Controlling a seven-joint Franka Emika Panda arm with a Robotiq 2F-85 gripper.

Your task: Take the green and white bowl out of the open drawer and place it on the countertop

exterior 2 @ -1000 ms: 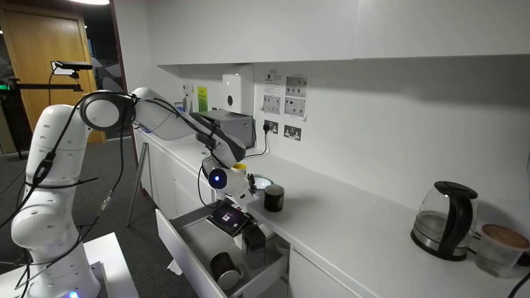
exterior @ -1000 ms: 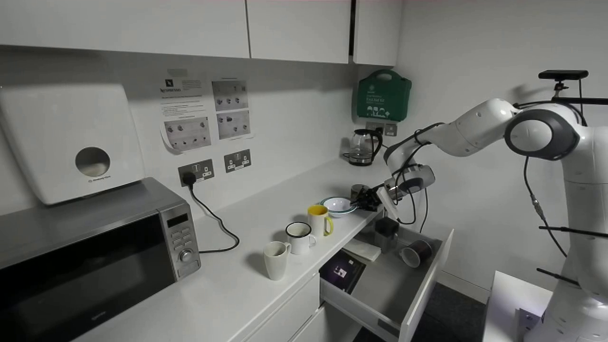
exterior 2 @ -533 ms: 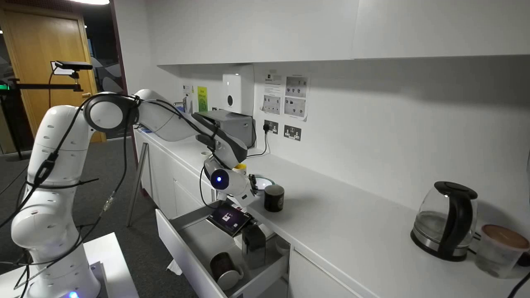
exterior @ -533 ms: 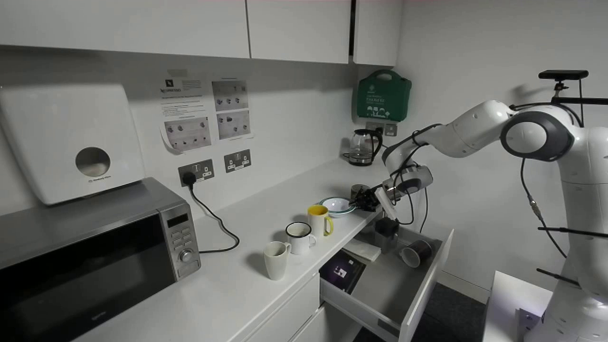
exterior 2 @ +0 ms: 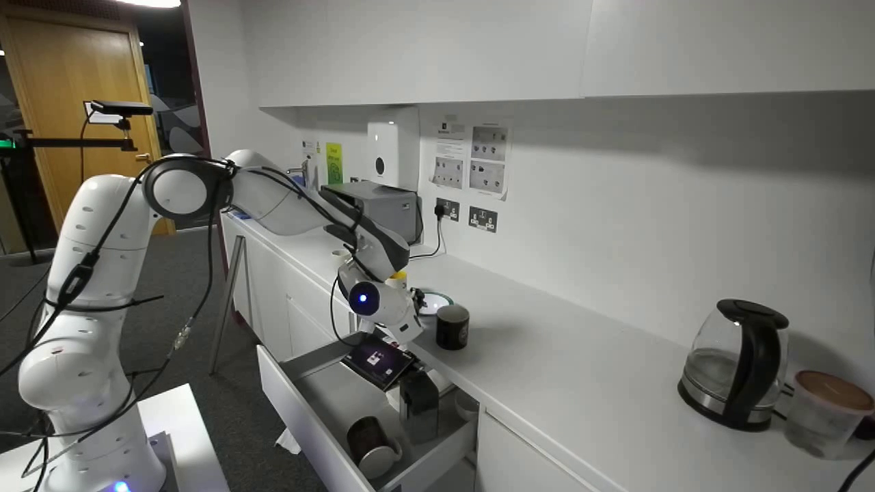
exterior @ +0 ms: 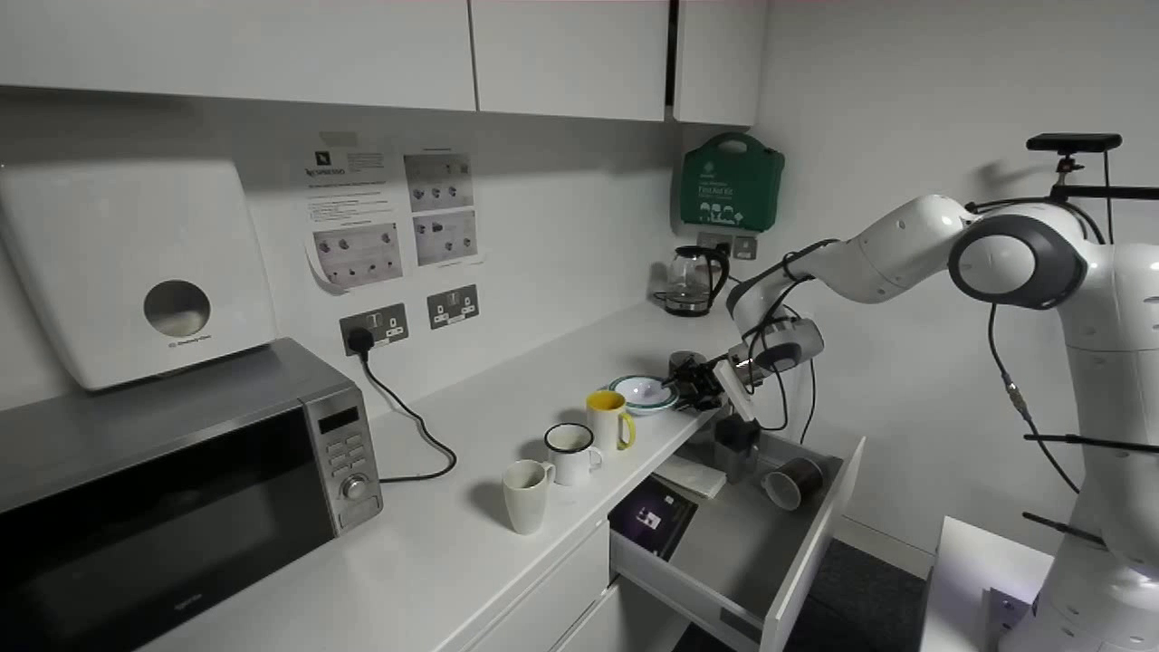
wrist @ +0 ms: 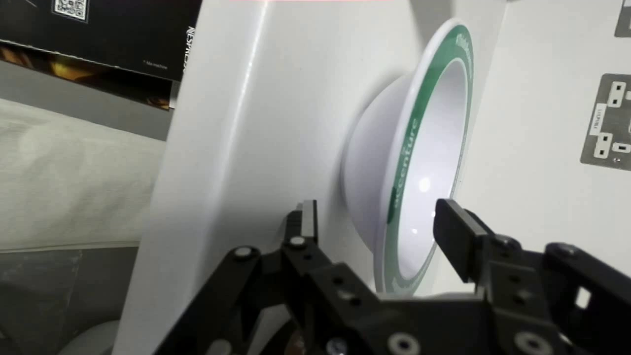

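The green and white bowl [exterior: 641, 393] rests upright on the white countertop [exterior: 416, 552], near its front edge. In the wrist view my gripper [wrist: 374, 212] is open, its fingers spread on either side of the bowl's rim with a gap to each. One of the fingers [wrist: 308, 219] is outside, beneath the rim's level; the opposite one is over the white inside. The open drawer [exterior: 738, 552] stands pulled out below the counter. In an exterior view the wrist hides most of the gripper and part of the bowl [exterior 2: 436, 302].
A yellow-lined mug [exterior: 605, 421] stands beside the bowl, followed by a black-rimmed mug [exterior: 570, 453] and a white mug [exterior: 526, 496]. Close on the other side is a dark mug [exterior 2: 452, 326]. The drawer holds a black box [exterior 2: 378, 361], a tipped mug [exterior 2: 372, 447] and a dark-topped container [exterior 2: 419, 406].
The jaws have spread apart, letting go of the bowl's rim. The arm has come down very slightly; the bowl now sits still on the countertop.
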